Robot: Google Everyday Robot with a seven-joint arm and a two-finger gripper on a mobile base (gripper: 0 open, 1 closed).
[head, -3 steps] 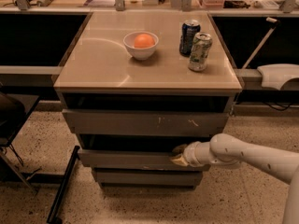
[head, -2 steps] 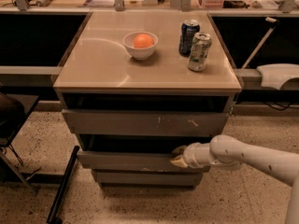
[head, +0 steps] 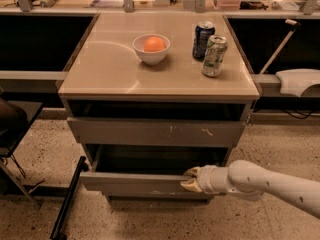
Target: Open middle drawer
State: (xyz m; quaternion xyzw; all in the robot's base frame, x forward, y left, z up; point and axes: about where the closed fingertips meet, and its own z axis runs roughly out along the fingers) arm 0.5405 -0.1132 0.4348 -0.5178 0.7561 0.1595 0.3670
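In the camera view, my gripper [head: 191, 179] is low at the front of the cabinet, right of centre. Its two yellowish fingers [head: 192, 171] pinch the top edge of the middle drawer [head: 135, 182], one above the lip and one on the face. My smooth, rounded white arm [head: 270, 184] reaches in from the right. The drawer's front is a long, flat, plain grey-brown panel without a handle, and it stands out from the cabinet body with a dark gap behind it. The inside lies in shadow, so I cannot make out what it holds. Above it is a larger drawer front [head: 150, 132], the same matte grey-brown but marked with small white scratches. Below, a narrow drawer front [head: 160, 197] shows just under the middle one. The tabletop [head: 110, 69] is a smooth, faintly glossy beige slab. On it stands a round white bowl [head: 150, 58] holding one orange [head: 154, 44]. Right of the bowl stand two upright cylindrical cans just beside each other, a dark blue can [head: 203, 40] behind and a green-and-white can [head: 214, 55] in front. The floor [head: 40, 219] is speckled stone.
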